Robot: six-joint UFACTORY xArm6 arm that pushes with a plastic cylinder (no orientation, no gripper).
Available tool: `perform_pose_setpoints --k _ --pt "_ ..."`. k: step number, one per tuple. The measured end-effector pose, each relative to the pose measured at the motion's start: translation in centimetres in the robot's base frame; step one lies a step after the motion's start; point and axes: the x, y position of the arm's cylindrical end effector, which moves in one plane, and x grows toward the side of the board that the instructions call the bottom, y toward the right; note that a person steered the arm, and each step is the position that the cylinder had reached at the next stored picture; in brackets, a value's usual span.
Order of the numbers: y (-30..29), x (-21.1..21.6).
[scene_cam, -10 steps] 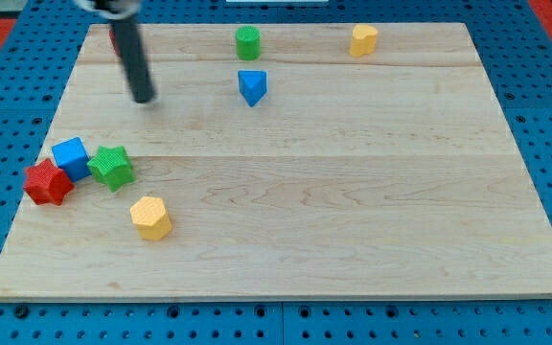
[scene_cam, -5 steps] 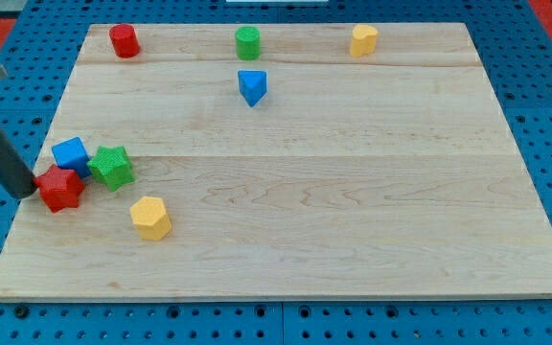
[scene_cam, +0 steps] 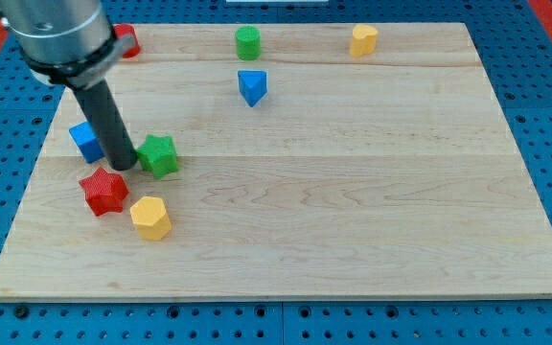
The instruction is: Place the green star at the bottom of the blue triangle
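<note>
The green star lies on the wooden board at the view's left, well below and left of the blue triangle. My tip touches the green star's left side. The rod rises up and left from there and hides part of the blue cube. The red star lies just below my tip.
A yellow block sits right of the red star. A green cylinder, a yellow block and a partly hidden red cylinder stand along the board's top edge.
My tip swept from the board's left edge to the right. The green star moved right, the red star moved right and down, and the blue cube shifted slightly.
</note>
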Motion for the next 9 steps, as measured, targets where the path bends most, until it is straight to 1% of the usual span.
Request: perform_pose_setpoints --k 1,2,3,4,5,6,7,9 --pt "0.2 3.6" --pt "0.2 0.0" --pt "1.6 -1.3" --pt "4.0 -0.9" --pt "6.2 -2.0" --pt "8.1 -4.2" --pt "9.8 -5.2" --pt "12.6 -5.1"
